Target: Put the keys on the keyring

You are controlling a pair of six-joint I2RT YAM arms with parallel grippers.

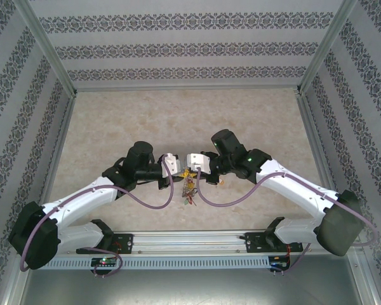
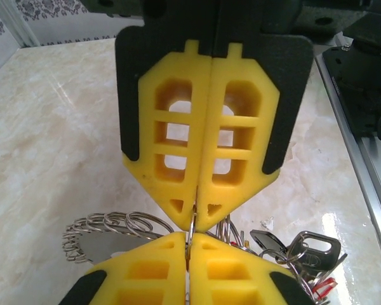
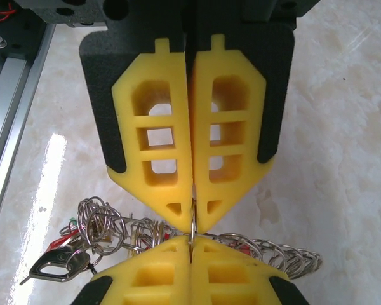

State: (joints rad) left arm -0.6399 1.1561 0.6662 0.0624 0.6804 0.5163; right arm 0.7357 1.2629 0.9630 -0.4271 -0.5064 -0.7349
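- The worktop [image 1: 178, 114], pale marble-patterned, lies below the keyring [image 1: 189, 184], which hangs from the two grippers, midway between the two arm bases.
- The left arm [image 1: 82, 200] and right arm [image 1: 298, 184] reach in from opposite sides of the keyring and meet nose to nose above it, likely so each can grip one part of the hoop.
- The left gripper [image 2: 189, 244] is fully closed, its yellow tips pinching a thin stretch of the keyring's wire.
- The right gripper [image 2: 195, 219] is closed as well, on the same wire right against the left one's tips. Two pinches this close look meant to pry the wire apart or hold it steady for threading.
- The keyring's small rings [image 2: 108, 225] fan out from the pinch point on the far side, away from the rail.
- The keys [image 2: 305, 251] bunch on the rail side of the pinch point, silver ones among red tags. Whether any loose key lies apart from the keyring I cannot tell.
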